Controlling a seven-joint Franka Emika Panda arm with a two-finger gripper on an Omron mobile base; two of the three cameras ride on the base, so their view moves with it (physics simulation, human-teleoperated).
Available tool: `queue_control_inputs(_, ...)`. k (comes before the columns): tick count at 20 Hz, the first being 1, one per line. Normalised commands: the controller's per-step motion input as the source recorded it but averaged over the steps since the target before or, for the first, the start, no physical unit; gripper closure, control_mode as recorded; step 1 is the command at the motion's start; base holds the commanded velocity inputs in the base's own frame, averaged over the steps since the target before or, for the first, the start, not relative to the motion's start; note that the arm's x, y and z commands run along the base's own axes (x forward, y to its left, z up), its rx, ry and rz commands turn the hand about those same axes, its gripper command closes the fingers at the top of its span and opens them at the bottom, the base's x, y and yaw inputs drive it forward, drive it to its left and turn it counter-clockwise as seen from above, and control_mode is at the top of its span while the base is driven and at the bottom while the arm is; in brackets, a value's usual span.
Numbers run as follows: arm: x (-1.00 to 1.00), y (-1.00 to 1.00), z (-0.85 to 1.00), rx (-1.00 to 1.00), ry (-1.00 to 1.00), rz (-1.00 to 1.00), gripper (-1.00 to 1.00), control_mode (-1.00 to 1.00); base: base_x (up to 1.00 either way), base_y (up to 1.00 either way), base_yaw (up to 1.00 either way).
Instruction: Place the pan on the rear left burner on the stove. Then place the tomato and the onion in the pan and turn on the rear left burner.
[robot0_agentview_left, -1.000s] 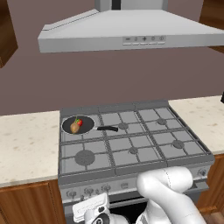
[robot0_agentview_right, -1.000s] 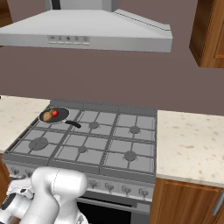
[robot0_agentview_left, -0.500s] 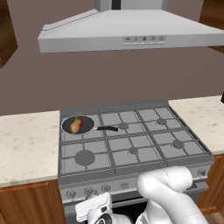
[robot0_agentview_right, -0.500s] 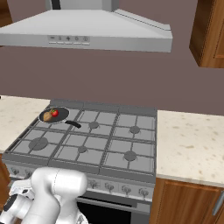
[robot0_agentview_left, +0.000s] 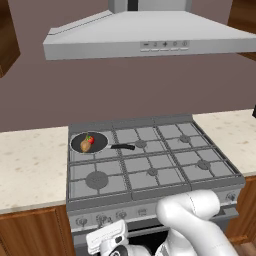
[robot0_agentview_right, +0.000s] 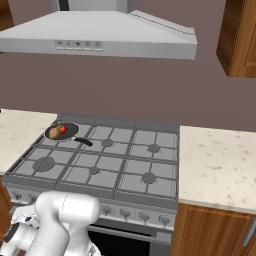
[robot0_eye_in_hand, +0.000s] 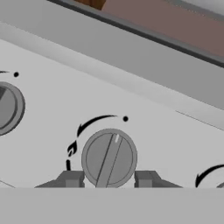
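Two dark fingertips of the end effector flank a round grey control knob on the pale front panel of the stove, one tip on each side of the knob's lower edge, clenched about it; the hand view cannot confirm firm contact. The knob's raised bar runs nearly upright, tilted slightly, with a small white mark at its upper end, and a black arc with a dot curves above it. A second round grey knob sits at the left edge of the panel. In the left base view the white hand sits low before the knob row. Above, the wide grey gas stove carries the round black frying pan on the rear left burner at the back-left corner, its long straight handle pointing right across the grate. Inside the pan lie the small red tomato and the tan-brown onion, touching. Speckled cream tabletop flanks the stove on both sides, a grey steel range hood hangs overhead, and brown wooden cabinets stand below.
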Motion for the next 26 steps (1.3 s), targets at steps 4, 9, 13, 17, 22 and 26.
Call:
queue_control_inputs(4, 0.0, 0.38, 0.0, -0.22, -0.02, 0.0, 1.0, -1.0, 0.0, 0.0, 0.0)
queue_control_inputs(9, 0.0, 0.32, 0.0, -0.27, -0.23, 0.0, 1.0, -1.0, 0.0, 0.0, 0.0)
queue_control_inputs(13, 0.0, 0.24, 0.09, -0.19, -0.26, 0.0, 1.0, -1.0, 0.0, 0.0, 0.0)
queue_control_inputs(17, -0.02, 0.37, 0.41, -0.2, -0.38, 0.0, 1.0, -1.0, 0.0, 0.0, 0.0)
queue_control_inputs(22, -0.26, 0.53, 0.42, -0.2, -0.14, 0.0, 1.0, -1.0, 0.0, 0.0, 0.0)
queue_control_inputs(26, 0.0, 1.0, 0.68, -0.5, -0.22, -0.08, 1.0, -1.0, 0.0, 0.0, 0.0)
